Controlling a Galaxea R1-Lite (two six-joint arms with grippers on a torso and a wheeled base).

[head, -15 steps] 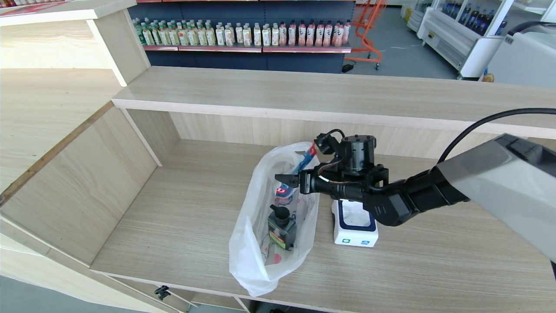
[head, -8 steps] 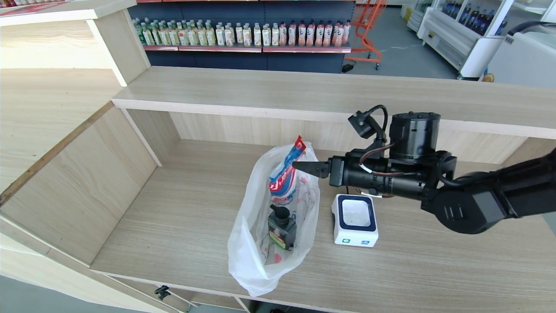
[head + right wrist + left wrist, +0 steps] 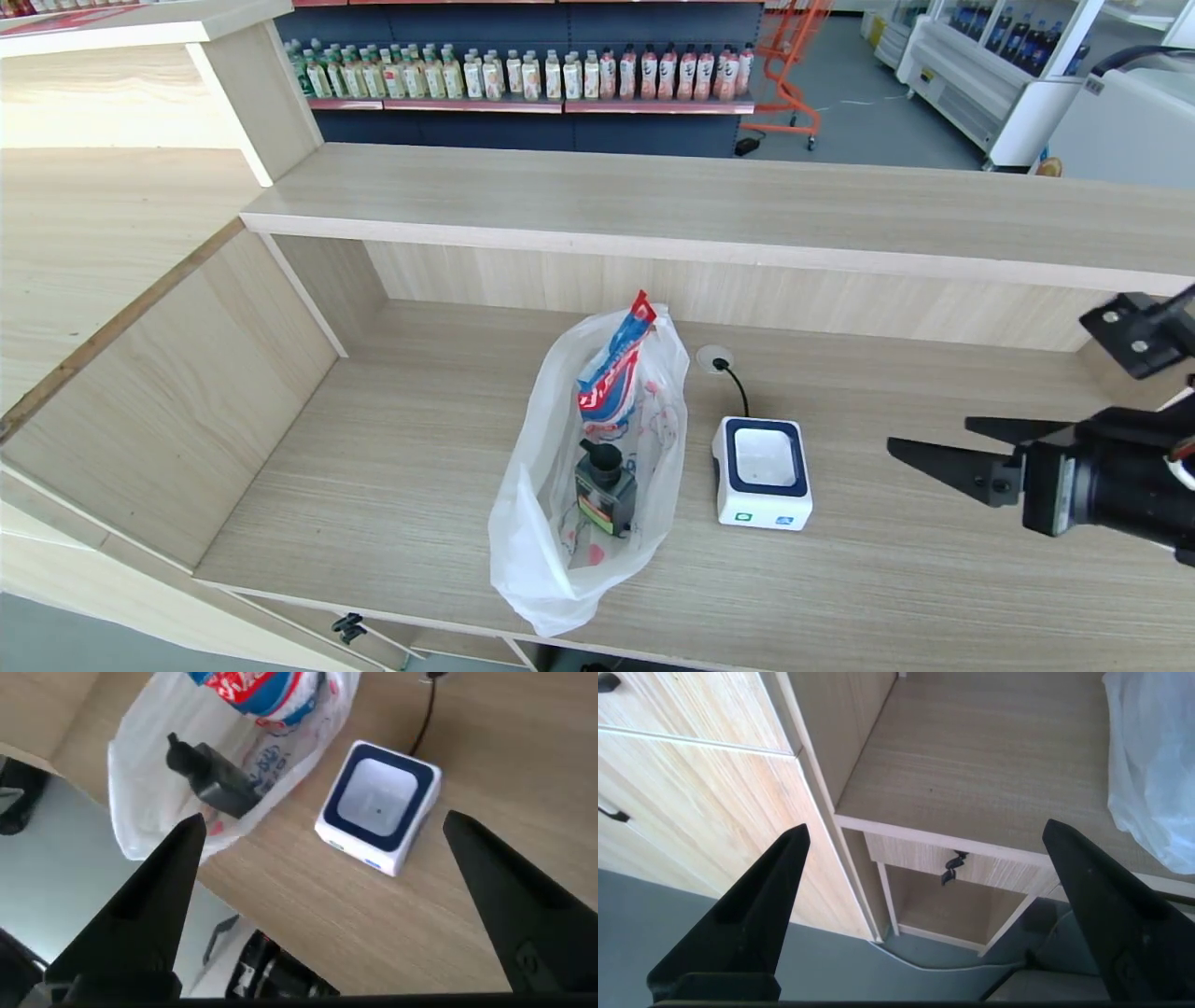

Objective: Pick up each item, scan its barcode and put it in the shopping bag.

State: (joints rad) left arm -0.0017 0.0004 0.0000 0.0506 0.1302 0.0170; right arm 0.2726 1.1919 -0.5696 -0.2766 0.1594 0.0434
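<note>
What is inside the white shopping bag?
A red, white and blue packet stands in the shopping bag, with a dark black-capped bottle nearer the robot. Crumpled plastic hides the bag's bottom.

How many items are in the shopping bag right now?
2. A red and blue pouch stands at the far side of the shopping bag, poking above its rim; a dark bottle sits in front of it. More could be hidden.

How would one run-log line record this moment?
right hand: open, empty | left hand: open | pouch, bottle: in shopping bag | scanner: beside it
</note>
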